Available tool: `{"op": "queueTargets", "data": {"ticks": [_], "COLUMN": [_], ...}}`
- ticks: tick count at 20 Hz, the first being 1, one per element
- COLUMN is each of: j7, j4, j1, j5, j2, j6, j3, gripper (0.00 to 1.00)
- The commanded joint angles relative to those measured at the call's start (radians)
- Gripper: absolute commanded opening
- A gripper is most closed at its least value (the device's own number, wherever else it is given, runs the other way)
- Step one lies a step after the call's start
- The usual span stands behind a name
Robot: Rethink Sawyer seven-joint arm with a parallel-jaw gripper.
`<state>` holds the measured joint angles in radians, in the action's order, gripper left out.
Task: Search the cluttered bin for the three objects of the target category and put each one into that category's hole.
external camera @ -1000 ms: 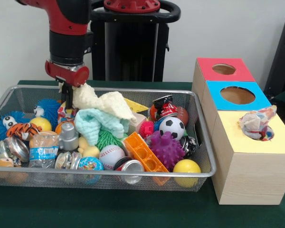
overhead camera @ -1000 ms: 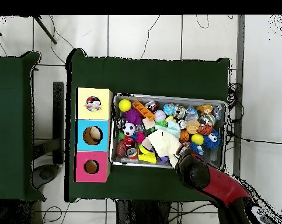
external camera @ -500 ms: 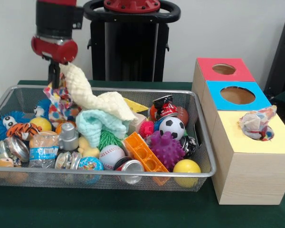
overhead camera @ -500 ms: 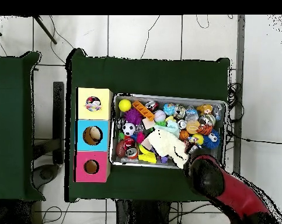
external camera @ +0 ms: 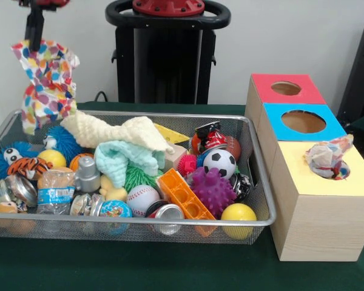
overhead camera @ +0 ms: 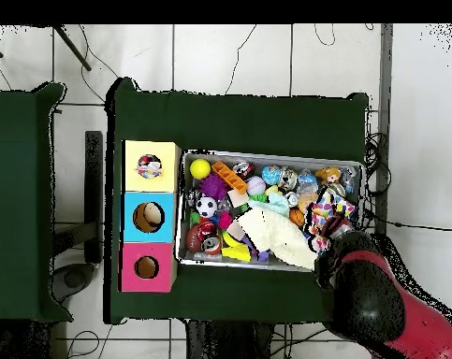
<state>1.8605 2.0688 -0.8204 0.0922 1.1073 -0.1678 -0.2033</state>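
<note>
Front view showed me the gripper [external camera: 34,27] clamped on a spotted cloth [external camera: 43,82] above the crowded wire bin [external camera: 255,182], no labels legible.

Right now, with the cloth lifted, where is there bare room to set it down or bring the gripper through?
The wire bin is packed edge to edge. Bare green table lies along the bin's side away from the robot, and a narrower strip along the robot's side. The spotted cloth hangs from the gripper above the bin's end farthest from the hole box.

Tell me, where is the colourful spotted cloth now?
In the front view the spotted cloth hangs from the gripper at the upper left, above the wire bin's left end, over the blue spiky toy.
</note>
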Motion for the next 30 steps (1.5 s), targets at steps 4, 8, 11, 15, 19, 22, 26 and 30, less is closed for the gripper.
{"op": "queueTargets", "data": {"ticks": [4, 8, 11, 15, 19, 22, 26, 30], "j7": [0.041, 0.054, 0.087, 0.108, 0.13, 0.146, 0.162, 0.184], "j4": [-0.039, -0.086, -0.112, -0.142, -0.197, -0.243, -0.316, -0.368], "j1": [0.122, 0.198, 0.254, 0.315, 0.377, 0.423, 0.506, 0.577], "j5": [-0.029, -0.03, -0.047, -0.073, -0.08, -0.072, -0.042, -0.051], "j2": [0.166, 0.149, 0.132, 0.116, 0.091, 0.07, 0.022, -0.04], "j6": [-0.161, -0.231, -0.237, -0.22, -0.222, -0.233, -0.248, -0.231], "j3": [-0.086, -0.076, -0.072, -0.08, -0.049, -0.017, 0.031, 0.065], "gripper": [0.0, 0.0, 0.0, 0.0, 0.0, 0.0, 0.0, 0.0]}}
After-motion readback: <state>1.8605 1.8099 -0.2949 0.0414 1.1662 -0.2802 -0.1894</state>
